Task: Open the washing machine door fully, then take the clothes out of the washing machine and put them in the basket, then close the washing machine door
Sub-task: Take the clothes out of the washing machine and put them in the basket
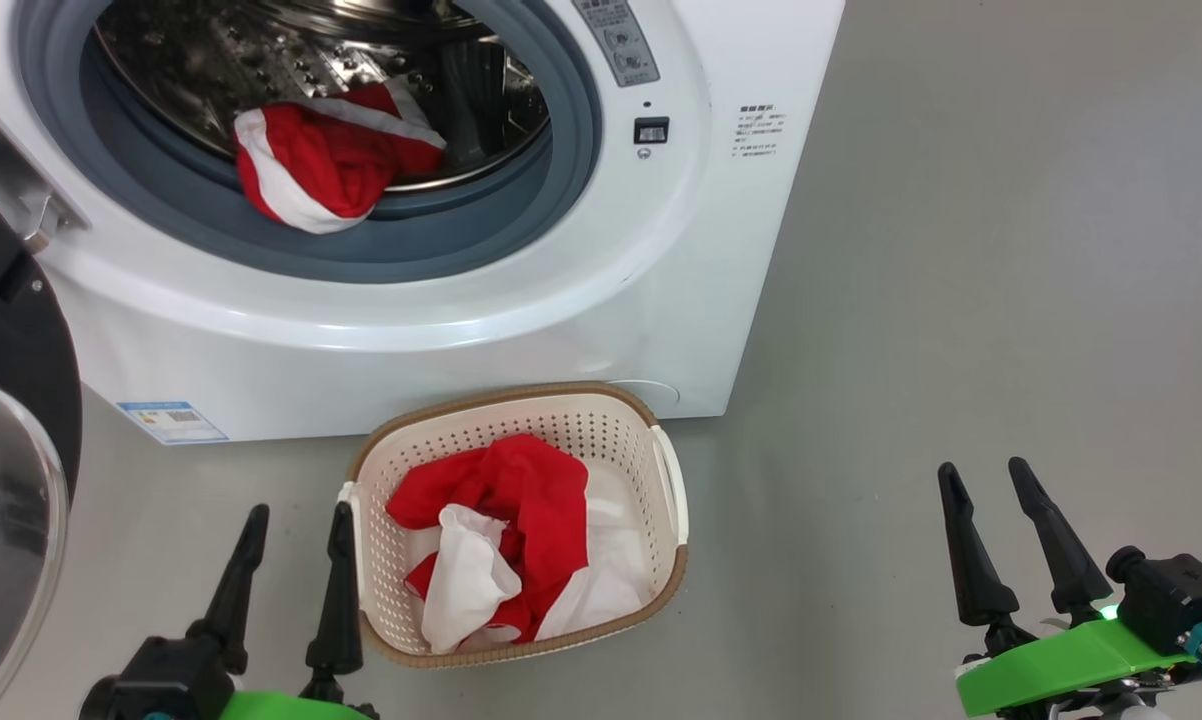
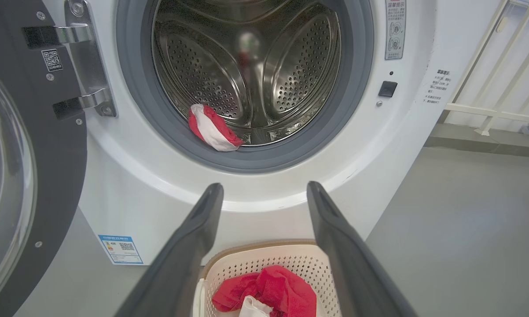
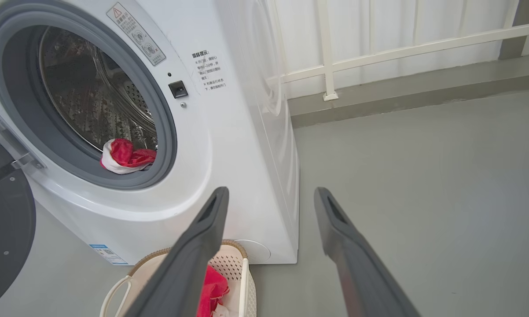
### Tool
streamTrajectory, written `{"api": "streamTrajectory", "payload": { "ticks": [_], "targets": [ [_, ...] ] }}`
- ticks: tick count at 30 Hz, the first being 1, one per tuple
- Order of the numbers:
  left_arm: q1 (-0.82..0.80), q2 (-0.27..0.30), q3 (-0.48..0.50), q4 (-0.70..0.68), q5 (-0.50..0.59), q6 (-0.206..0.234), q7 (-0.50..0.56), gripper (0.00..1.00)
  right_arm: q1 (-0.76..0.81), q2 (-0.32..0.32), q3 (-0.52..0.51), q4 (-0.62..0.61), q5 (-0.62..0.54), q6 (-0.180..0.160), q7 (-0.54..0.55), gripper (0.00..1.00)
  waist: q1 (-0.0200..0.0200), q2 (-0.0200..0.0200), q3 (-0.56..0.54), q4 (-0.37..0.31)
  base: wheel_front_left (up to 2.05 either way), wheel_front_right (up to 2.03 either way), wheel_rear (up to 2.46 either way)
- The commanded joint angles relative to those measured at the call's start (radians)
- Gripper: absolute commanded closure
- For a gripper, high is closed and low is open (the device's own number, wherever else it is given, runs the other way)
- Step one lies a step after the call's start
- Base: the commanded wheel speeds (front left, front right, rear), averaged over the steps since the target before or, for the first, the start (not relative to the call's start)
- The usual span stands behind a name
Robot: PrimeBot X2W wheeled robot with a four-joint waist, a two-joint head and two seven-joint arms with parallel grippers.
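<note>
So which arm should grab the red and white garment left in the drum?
Probably left. The open left gripper faces the drum squarely, the garment straight ahead; the right gripper sits off past the washing machine.

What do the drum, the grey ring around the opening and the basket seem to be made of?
The drum: likely polished steel, mirror-shiny, with punched holes. The grey ring: probably rubber, matte and smooth. The basket: apparently plastic, cream, smooth, with moulded holes; its brown rim looks woven, perhaps only moulded so.
</note>
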Motion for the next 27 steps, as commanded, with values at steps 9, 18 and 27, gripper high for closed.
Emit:
{"api": "streamTrajectory", "payload": {
  "ticks": [9, 18, 27],
  "targets": [
    [0.006, 0.015, 0.025, -0.044, 0.005, 0.018, -0.005, 0.0, -0.003, -0.011, 0.01, -0.027, -0.004, 0.008, -0.006, 0.0, 0.0, 0.0, 0.007, 0.0, 0.0, 0.0, 0.0],
    [-0.003, 0.015, 0.019, -0.043, 0.013, 0.017, -0.005, 0.0, -0.01, -0.01, 0.01, -0.028, -0.004, 0.008, -0.006, 0.0, 0.0, 0.0, 0.019, 0.002, 0.0, 0.0, 0.0],
    [-0.102, 0.015, 0.0, 0.034, 0.078, 0.011, -0.005, 0.0, -0.04, -0.007, 0.006, -0.037, -0.006, 0.008, -0.006, 0.0, 0.0, 0.0, 0.075, 0.008, 0.0, 0.0, 0.0]
  ]
}}
